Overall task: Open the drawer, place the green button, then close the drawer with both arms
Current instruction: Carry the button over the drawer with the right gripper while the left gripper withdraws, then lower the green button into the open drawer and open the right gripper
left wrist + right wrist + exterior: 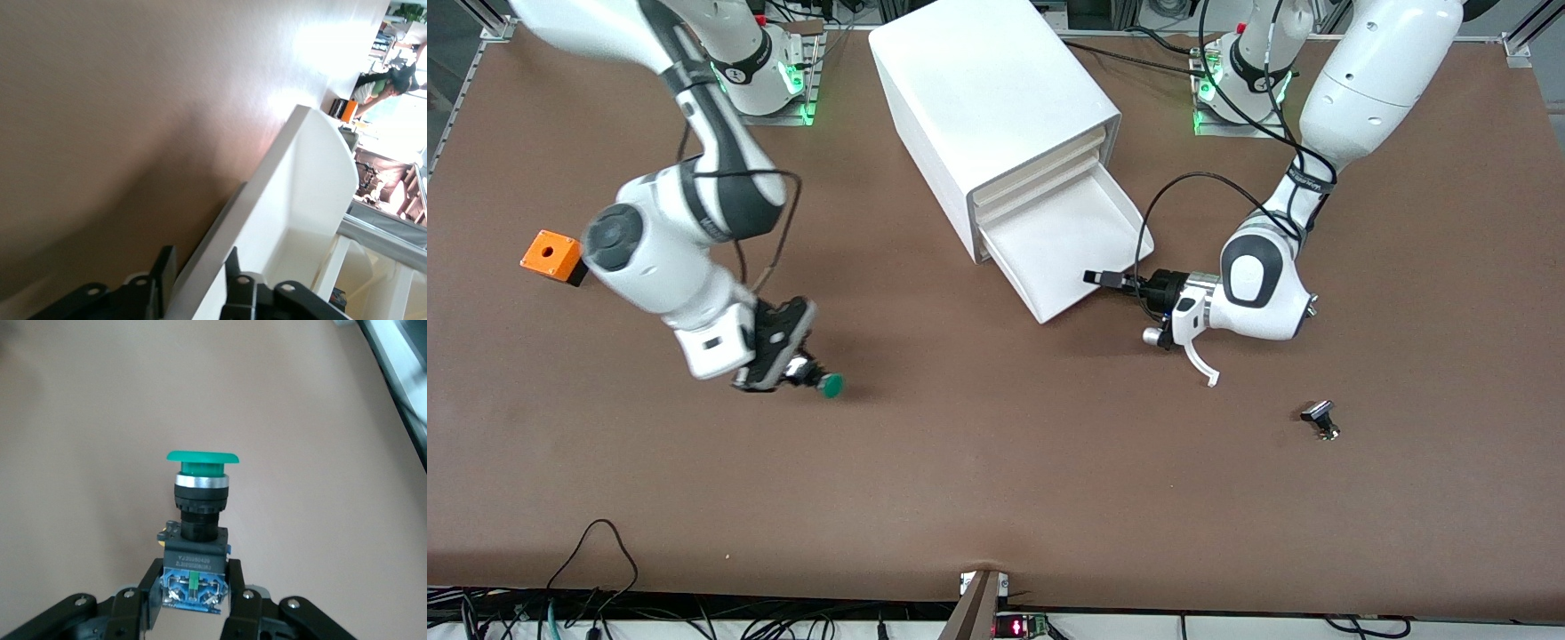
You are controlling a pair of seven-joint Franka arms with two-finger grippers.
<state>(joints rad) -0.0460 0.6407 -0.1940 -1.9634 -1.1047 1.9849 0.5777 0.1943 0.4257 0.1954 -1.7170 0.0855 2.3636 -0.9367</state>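
The big white cabinet point(978, 98) stands at the middle of the table, and its lowest drawer point(1067, 249) is pulled out, showing a shallow white tray. My left gripper point(1092, 277) is at the middle of the drawer's front edge. In the left wrist view the gripper point(199, 257) has one finger on each side of the drawer's front wall point(300, 173), and is opening. My right gripper point(800, 369) is raised over the table toward the right arm's end, shut on the button point(829, 384). The right wrist view shows the gripper point(193, 577) clamping the button's blue body, green cap point(202, 457) pointing away.
An orange box point(551, 255) sits at the right arm's end of the table. A small silver-black part point(1320, 418) lies toward the left arm's end, nearer the front camera than the left gripper. The upper drawers are closed.
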